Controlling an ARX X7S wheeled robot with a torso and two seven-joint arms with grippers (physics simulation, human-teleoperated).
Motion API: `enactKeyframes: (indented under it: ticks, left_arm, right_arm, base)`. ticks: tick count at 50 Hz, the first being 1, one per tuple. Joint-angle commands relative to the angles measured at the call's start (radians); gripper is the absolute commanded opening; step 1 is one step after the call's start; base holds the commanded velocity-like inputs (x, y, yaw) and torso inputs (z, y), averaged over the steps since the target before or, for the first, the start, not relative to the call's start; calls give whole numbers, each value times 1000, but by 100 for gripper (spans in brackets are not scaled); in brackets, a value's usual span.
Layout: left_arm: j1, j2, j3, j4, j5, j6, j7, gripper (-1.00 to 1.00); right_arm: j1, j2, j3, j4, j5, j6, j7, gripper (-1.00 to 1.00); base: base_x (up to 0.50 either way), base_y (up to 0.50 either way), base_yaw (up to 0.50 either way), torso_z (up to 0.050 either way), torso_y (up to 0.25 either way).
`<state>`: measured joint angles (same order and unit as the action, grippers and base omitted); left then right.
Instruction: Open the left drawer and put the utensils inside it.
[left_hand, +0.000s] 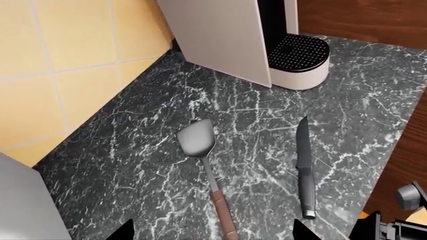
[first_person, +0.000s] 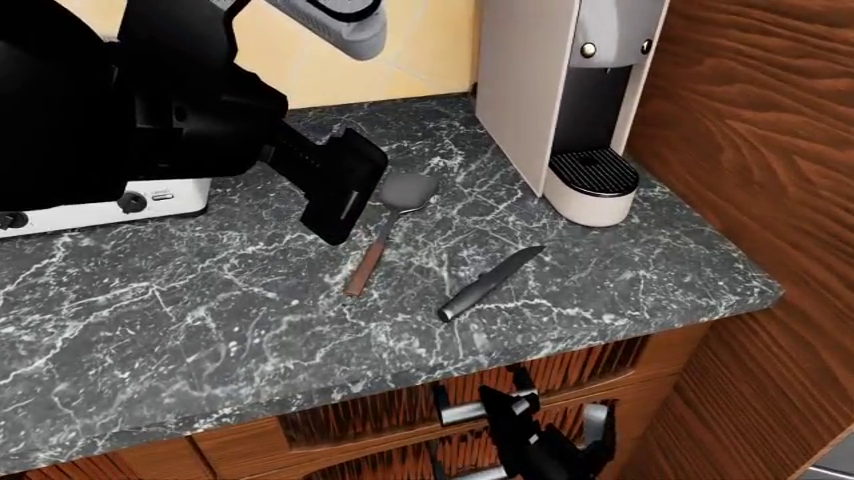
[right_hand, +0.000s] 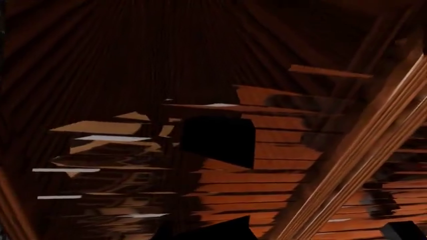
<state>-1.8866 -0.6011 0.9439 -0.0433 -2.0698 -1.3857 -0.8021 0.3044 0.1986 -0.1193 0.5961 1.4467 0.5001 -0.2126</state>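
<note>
The left drawer (first_person: 400, 415), bottom centre of the head view, appeared barely opened. The right gripper (first_person: 534, 440) was at its handle, grip unclear. The spatula (first_person: 384, 228) and knife (first_person: 491, 283) lay mid-counter under the empty, parted left gripper (first_person: 340, 195).

In the middle of the head view, the spatula (first_person: 384, 220) and knife (first_person: 490, 283) lie apart on bare counter (first_person: 200, 330). The big left arm (first_person: 174, 110) blocks the upper left. The coffee machine (first_person: 567, 90) stands at upper right.
</note>
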Motion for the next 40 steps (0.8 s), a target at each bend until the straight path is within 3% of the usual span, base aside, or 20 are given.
enactKeyframes:
  ticks: [1, 21, 24, 29, 40]
  left_arm:
    - [3, -6, 8, 5, 2, 8, 3, 100]
    - [5, -9, 19, 7, 10, 19, 16, 100]
    - [21, -16, 20, 23, 8, 29, 12, 100]
    - [22, -23, 21, 32, -3, 35, 7, 100]
    - [29, -28, 23, 27, 18, 39, 25, 100]
  right_arm:
    - [15, 9, 40, -49, 9, -26, 5, -100]
    - [1, 17, 43, -82, 33, -15, 17, -100]
    - [-61, 37, 65, -171, 60, -9, 44, -100]
    - [-229, 68, 194, -338, 258, 32, 92, -100]
    - [-430, 116, 274, -494, 346, 53, 57, -100]
  base:
    - [0, 0, 0, 0, 0]
    - [0, 0, -1, 1, 2]
    - [0, 0, -3, 0, 4]
    - [-3, -2, -4, 2, 2]
    - [-3, -2, -5, 1, 4]
